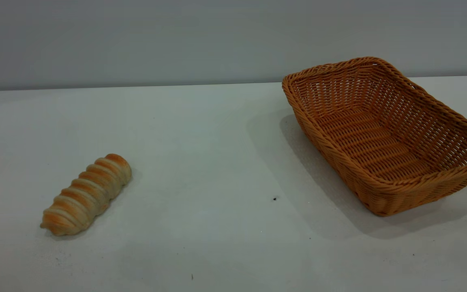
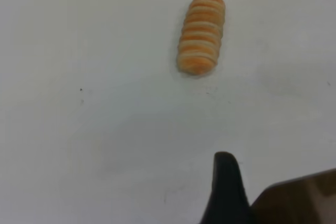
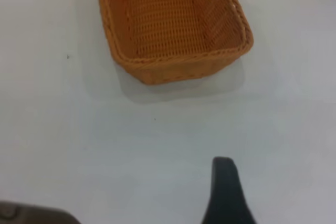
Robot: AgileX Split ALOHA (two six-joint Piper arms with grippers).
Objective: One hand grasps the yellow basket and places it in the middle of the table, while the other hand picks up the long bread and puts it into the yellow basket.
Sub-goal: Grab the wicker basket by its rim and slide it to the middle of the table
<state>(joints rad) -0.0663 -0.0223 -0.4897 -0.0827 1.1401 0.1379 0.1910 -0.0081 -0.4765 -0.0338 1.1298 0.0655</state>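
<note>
Found the long bread (image 1: 86,194) lying flat at the left of the tabletop (image 1: 217,162), set on a slant, well apart from the yellow basket (image 1: 420,190). Found that basket at the right of the tabletop, upright, empty, angled with one corner toward the camera, so not yet in the middle.

Saw the left claw (image 2: 226,187) only in its own wrist view, held above bare tabletop short of the bread (image 2: 201,33), touching nothing. Saw the right claw (image 3: 226,192) likewise, above bare tabletop short of the basket (image 3: 178,69), apart from it. Could not tell for either claw whether it stood apart or together (too little of each in view).

Judged the bread light and probably soft under the crust, with spiral ridges likely to give some grip. Would have taken it across the narrow width, about midway along its length, closing gently to avoid crushing it or rolling it aside.

Judged the basket light for its bulk and fairly stiff, though the open weave might flex a little. Would have pinched the braided rim, one side of the claw inside the wall and one outside, on a near wall rather than at a corner. Expected it to tip or swing if lifted by one edge, so would have favoured a low lift or a slide toward the middle.
</note>
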